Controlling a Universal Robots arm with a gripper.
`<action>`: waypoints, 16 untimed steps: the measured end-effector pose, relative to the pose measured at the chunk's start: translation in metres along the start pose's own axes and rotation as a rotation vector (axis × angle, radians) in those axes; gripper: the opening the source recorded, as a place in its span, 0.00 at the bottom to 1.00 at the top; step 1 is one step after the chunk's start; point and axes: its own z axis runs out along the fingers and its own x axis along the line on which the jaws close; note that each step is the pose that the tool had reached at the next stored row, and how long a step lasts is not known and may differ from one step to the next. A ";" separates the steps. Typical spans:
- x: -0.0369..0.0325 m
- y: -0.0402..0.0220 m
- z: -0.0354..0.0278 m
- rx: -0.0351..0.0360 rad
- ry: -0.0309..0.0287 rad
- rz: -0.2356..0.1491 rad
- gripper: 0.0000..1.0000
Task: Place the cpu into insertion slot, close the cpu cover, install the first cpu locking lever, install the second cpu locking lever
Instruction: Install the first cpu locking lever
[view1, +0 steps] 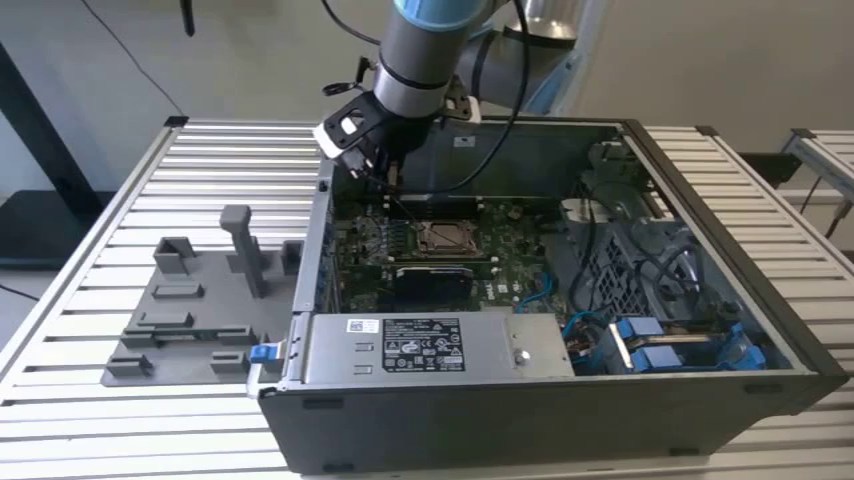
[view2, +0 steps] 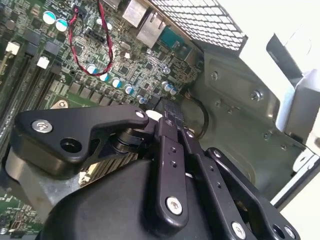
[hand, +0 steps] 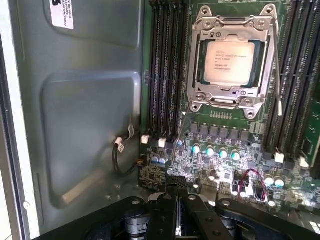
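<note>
The gripper (hand: 177, 186) hangs inside the open computer case (view1: 534, 400), low over the green motherboard (hand: 220, 160) near the case wall and clear of the socket. In both wrist views the jaws stand together with nothing between them. The cpu (hand: 231, 62) lies flat in the insertion slot (view1: 438, 238), silver-grey face up. The cpu cover (hand: 231, 24) lies down over the chip edges, framing it. 2 thin wire levers run beside the socket, 1 lever (hand: 276, 70) on one side and a second lever (hand: 181, 127) on the other; whether either is latched cannot be told. The case stands on a slatted tabletop (view1: 200, 170), with a grey fixture (view1: 187, 310) at the exterior view's left.
</note>
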 end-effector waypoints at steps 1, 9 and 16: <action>-0.0003 0.0002 0.0008 -0.0001 0.0012 0.000 0.11; -0.0017 0.0028 0.0043 0.0000 0.0036 -0.001 0.11; -0.0020 0.0036 0.0072 -0.0002 0.0071 -0.002 0.11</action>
